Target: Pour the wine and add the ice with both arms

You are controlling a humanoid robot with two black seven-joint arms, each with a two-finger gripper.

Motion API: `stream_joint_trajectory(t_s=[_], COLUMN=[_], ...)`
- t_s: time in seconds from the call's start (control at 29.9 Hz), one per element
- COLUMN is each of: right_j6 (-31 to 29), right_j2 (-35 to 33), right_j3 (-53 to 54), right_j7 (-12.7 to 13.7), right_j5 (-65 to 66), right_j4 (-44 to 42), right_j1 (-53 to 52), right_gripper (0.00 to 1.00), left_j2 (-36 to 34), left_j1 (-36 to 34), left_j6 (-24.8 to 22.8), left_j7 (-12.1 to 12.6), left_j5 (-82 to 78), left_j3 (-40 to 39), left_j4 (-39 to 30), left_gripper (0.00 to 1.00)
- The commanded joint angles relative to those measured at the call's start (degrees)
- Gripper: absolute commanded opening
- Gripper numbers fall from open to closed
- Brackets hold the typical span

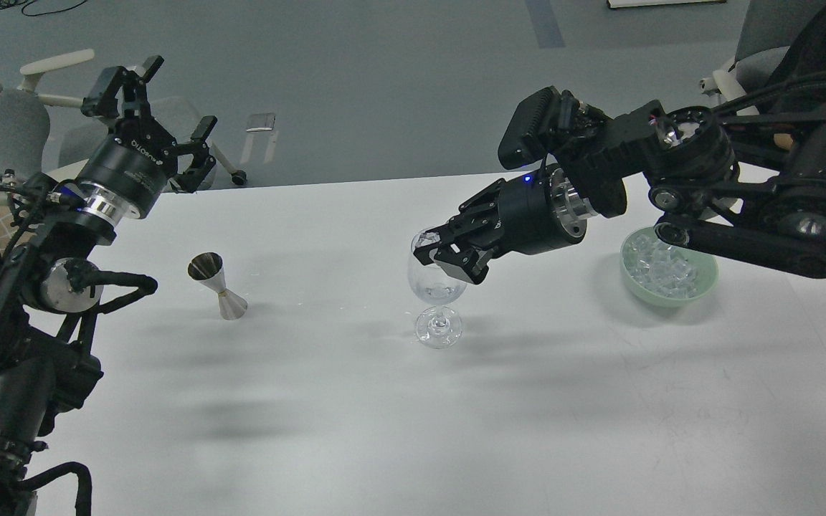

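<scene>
A clear wine glass [439,290] stands upright on the white table [355,401], right of centre. Some clear glossy ice [443,289] seems to lie in its bowl. My right gripper [440,256] hangs just over the glass rim, its fingers nearly closed with nothing clearly between them. A glossy clear spot at the upper fingertip [424,240] cannot be told from the rim. A pale green bowl [700,287] of ice cubes [664,271] sits to the right, partly under my right arm. My left gripper [162,122] is raised at the far left, open and empty.
A steel jigger [216,285] stands on the table left of the glass. Grey chairs [4,129] stand behind the table at the left and the far right. No wine bottle is in view.
</scene>
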State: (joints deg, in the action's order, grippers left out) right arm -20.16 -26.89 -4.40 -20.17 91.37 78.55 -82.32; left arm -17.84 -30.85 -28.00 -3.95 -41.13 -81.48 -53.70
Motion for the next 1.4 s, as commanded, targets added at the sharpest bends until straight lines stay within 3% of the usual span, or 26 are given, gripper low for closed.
stream_joint_trajectory(t_s=[0.0, 1.04, 1.17, 1.37], right_j6=[-0.94, -0.06, 0.47, 0.64], right_j2=[0.0, -0.44, -0.44, -0.44], right_j3=[0.0, 0.0, 0.0, 0.0], right_j7=[-0.13, 0.48, 0.83, 0.83], right_j5=[-0.67, 0.47, 0.47, 0.3], right_j4=[0.11, -1.56, -1.64, -1.56], right_j1=[-0.04, -0.48, -0.48, -0.48], right_gripper=[0.18, 0.18, 0.35, 0.38], left_j2=[0.0, 0.09, 0.09, 0.09], left_j1=[0.0, 0.09, 0.09, 0.09], left_j6=[0.0, 0.0, 0.0, 0.0], left_j7=[0.0, 0.09, 0.09, 0.0], left_j5=[0.0, 0.0, 0.0, 0.0], left_j3=[0.0, 0.0, 0.0, 0.0], left_j4=[-0.01, -0.45, -0.45, -0.45], left_gripper=[0.98, 0.98, 0.98, 0.98])
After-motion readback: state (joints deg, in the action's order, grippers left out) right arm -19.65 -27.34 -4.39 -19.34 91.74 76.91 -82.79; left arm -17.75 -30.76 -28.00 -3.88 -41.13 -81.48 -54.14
